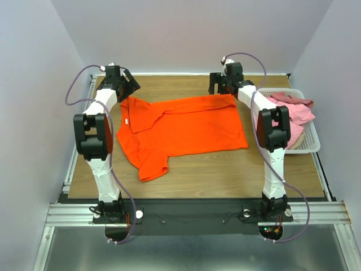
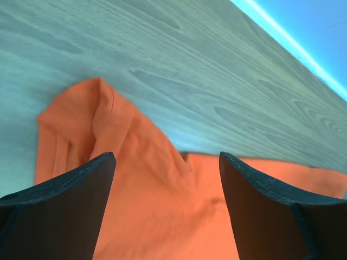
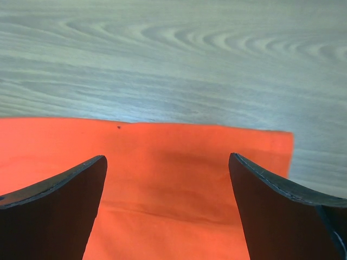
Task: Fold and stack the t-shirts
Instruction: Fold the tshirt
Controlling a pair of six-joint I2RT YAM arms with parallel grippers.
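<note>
An orange-red t-shirt point(image 1: 180, 130) lies spread on the wooden table point(image 1: 225, 169), collar to the left, one sleeve toward the front. My left gripper point(image 1: 128, 90) hovers open over the shirt's far-left corner; the left wrist view shows the folded cloth point(image 2: 162, 200) between the open fingers. My right gripper point(image 1: 220, 89) hovers open over the shirt's far-right hem; the right wrist view shows the flat orange cloth point(image 3: 168, 179) and its edge. Pink and dusty rose shirts point(image 1: 296, 110) lie piled in the basket at the right.
A white slatted plastic basket point(image 1: 310, 144) stands at the table's right edge, next to my right arm. White walls close in the table at back and sides. A metal rail runs along the front.
</note>
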